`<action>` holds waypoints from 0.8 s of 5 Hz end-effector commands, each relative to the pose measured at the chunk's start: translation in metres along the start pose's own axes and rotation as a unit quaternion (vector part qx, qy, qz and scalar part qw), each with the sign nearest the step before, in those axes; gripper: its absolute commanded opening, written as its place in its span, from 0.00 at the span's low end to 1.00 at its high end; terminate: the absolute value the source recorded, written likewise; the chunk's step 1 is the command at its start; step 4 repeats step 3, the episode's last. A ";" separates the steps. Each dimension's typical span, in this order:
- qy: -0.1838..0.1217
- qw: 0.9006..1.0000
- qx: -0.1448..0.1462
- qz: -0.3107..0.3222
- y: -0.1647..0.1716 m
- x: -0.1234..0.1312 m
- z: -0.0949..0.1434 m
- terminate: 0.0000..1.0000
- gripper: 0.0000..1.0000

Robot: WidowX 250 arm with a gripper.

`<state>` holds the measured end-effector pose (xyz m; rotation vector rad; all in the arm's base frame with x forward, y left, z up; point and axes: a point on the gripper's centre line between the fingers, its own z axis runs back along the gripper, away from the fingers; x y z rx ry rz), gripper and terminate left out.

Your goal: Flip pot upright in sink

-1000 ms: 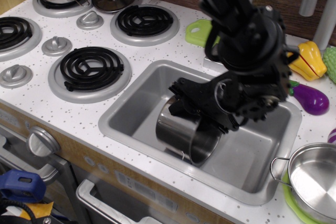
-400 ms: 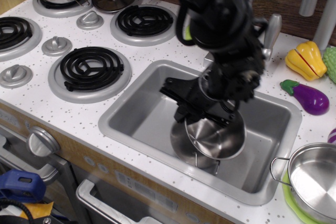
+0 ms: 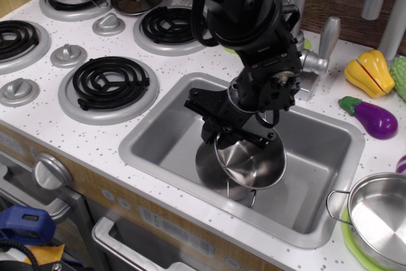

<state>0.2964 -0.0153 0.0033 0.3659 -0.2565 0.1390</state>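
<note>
The tool was clamped on the far rim of the pot, low inside the sink. A second earlier the pot lay on its side with its mouth toward the front right; by this moment it had been rolled round so the mirror-like inside faced up and forward. It had also shifted slightly left within the basin since the previous frame. One wire loop handle hung at the near edge. The pot looked tilted, not yet flat on the sink floor; contact with the floor could not be told. Judged nearly done: remaining work seemed to be levelling the pot, setting it down, and letting go. The wider pan sat untouched on the table at right.
</note>
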 end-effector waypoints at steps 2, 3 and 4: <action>-0.027 1.000 -0.009 0.012 0.004 0.012 0.015 0.00 1.00; -0.027 1.000 -0.009 0.012 0.004 0.012 0.015 1.00 1.00; -0.027 1.000 -0.009 0.012 0.004 0.012 0.015 1.00 1.00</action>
